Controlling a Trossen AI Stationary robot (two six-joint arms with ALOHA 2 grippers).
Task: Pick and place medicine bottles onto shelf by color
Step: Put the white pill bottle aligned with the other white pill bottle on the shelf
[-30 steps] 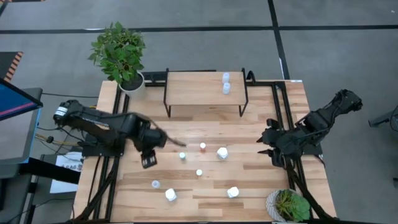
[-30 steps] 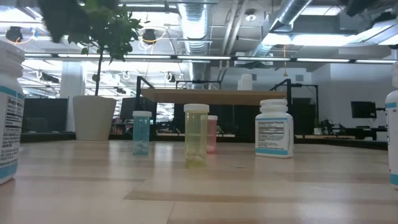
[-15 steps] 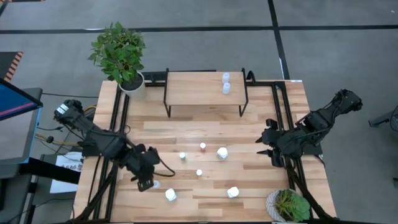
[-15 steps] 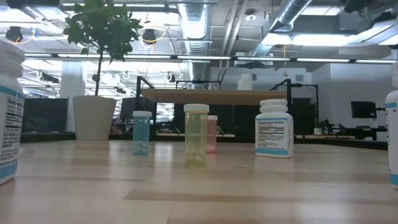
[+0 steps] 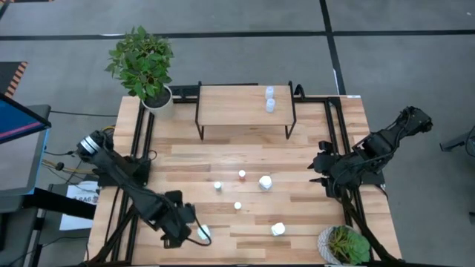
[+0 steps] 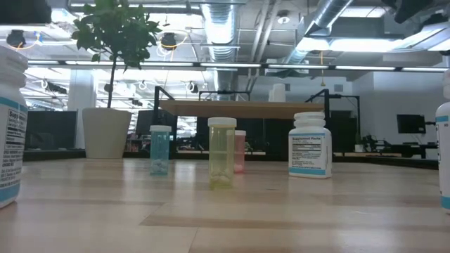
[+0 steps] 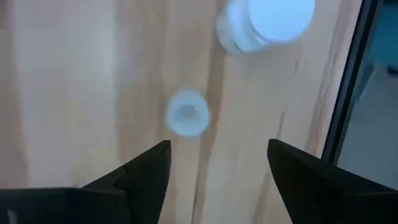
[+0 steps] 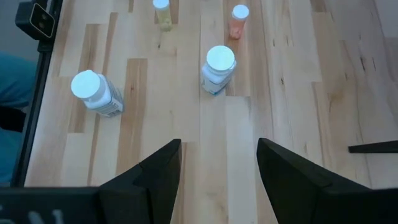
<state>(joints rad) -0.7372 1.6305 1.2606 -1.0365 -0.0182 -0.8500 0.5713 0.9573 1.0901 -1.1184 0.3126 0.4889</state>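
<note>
My left gripper (image 5: 183,231) hangs open near the table's front left corner, pointing down. In its wrist view (image 7: 217,167) a small light-blue-capped medicine bottle (image 7: 186,112) stands just ahead of the fingers, and a larger white-capped bottle (image 7: 270,20) (image 5: 204,233) stands beyond it. Neither bottle is between the fingers. More bottles stand upright mid-table: a small one (image 5: 217,185), a red one (image 5: 242,174), a wide one (image 5: 265,182) and another small one (image 5: 237,205). Two bottles (image 5: 270,99) stand on the shelf (image 5: 237,111). My right gripper (image 5: 319,172) waits open at the right side.
A potted plant (image 5: 145,67) stands at the far left corner and another (image 5: 343,245) at the near right corner. One more white bottle (image 5: 278,229) stands near the front. Black frame rails (image 5: 141,148) run along both table sides.
My left gripper has swung from mid-table toward the table's near edge and has come down over the front left corner. It now covers the small blue-capped bottle in the high view. No bottle has moved.
</note>
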